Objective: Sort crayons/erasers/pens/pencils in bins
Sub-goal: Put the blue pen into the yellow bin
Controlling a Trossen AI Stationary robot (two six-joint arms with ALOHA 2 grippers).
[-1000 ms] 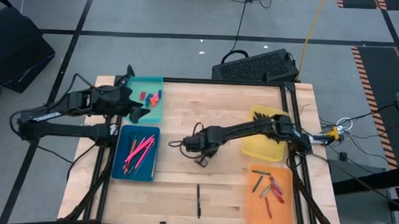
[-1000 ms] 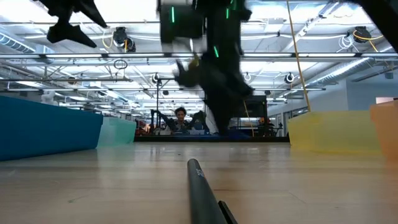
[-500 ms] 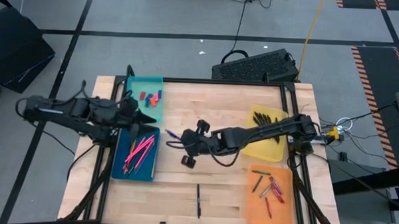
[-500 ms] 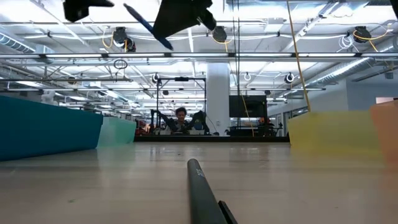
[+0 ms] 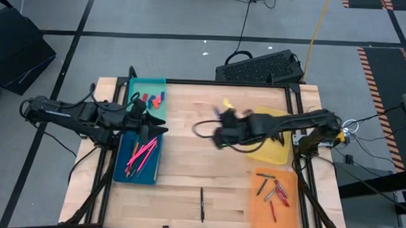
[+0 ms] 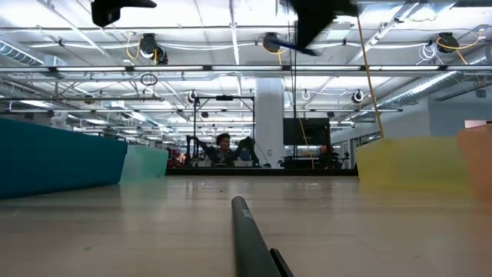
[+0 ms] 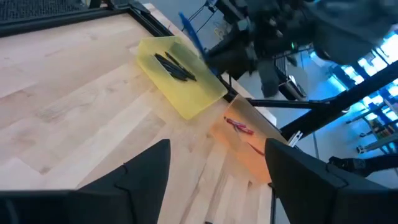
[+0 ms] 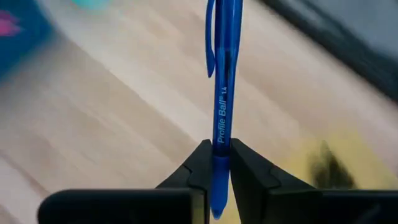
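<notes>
I read the right gripper (image 8: pixel 214 163) as clamped on a blue plastic ballpoint pen (image 8: pixel 222 87); its jaws pinch the lower barrel, and the pen stands up past the fingertips with its clip toward the far end. In the high view this right gripper (image 5: pixel 223 128) hangs above the wooden counter (image 5: pixel 201 168), near the counter's centre, with the yellow translucent plastic bin (image 5: pixel 273 154) at its 3 o'clock. That yellow bin holds several dark pens (image 7: pixel 174 65).

The left gripper (image 5: pixel 152 128) sits over the boundary between the teal translucent plastic bin (image 5: pixel 157 116) and the dark blue translucent plastic bin (image 5: pixel 147 171). In the left wrist view its two dark fingers (image 7: pixel 146 171) stand well apart with nothing between them.

The teal bin, at 10 o'clock from counter centre, contains small red and blue eraser blocks (image 5: pixel 149 97). The dark blue bin, at 8 o'clock, contains long thin pink pencils (image 5: pixel 140 156). The orange translucent plastic bin (image 5: pixel 257 211), at 4 o'clock, contains short red and green crayons (image 5: pixel 276 191). One black pen (image 5: pixel 202 205) lies loose on the counter at 6 o'clock, apart from all four bins.
</notes>
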